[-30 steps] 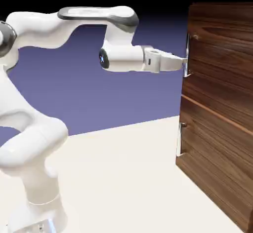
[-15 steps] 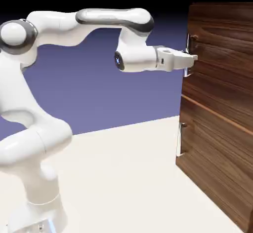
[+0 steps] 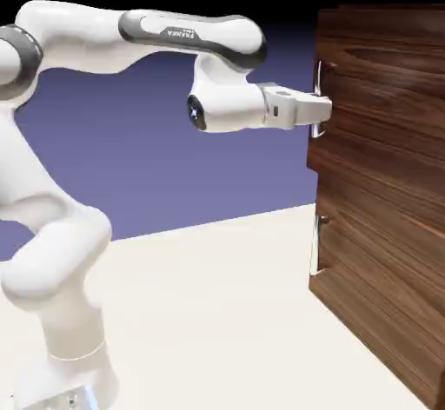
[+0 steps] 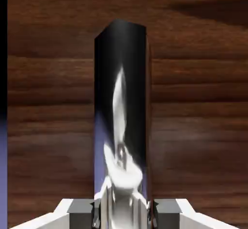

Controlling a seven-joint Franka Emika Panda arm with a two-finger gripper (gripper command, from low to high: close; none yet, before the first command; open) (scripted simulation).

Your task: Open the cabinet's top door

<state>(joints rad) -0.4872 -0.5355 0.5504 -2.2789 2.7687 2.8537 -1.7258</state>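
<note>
The cabinet (image 3: 382, 252) is a tall dark wood-grain box at the exterior view's right. Its top door (image 3: 387, 69) stands slightly ajar, its handle edge jutting left past the lower panel. My gripper (image 3: 323, 109) reaches level from the left and is shut on the top door's vertical silver handle (image 3: 318, 74). In the hand view the shiny handle (image 4: 121, 102) runs up from between my fingertips (image 4: 100, 212), with the door's wood (image 4: 193, 102) behind it. My gripper (image 4: 123, 209) clamps the bar at the bottom edge.
The lower door (image 3: 382, 304) stays flush, with its shorter silver handle (image 3: 316, 245) at its left edge. The pale table (image 3: 217, 313) stretches between the robot's base and the cabinet. The arm's elbow arches over at the upper left.
The open gripper moved right and shut on the top door's handle. It then drew back left, and the top door's handle edge swung out from the cabinet.
</note>
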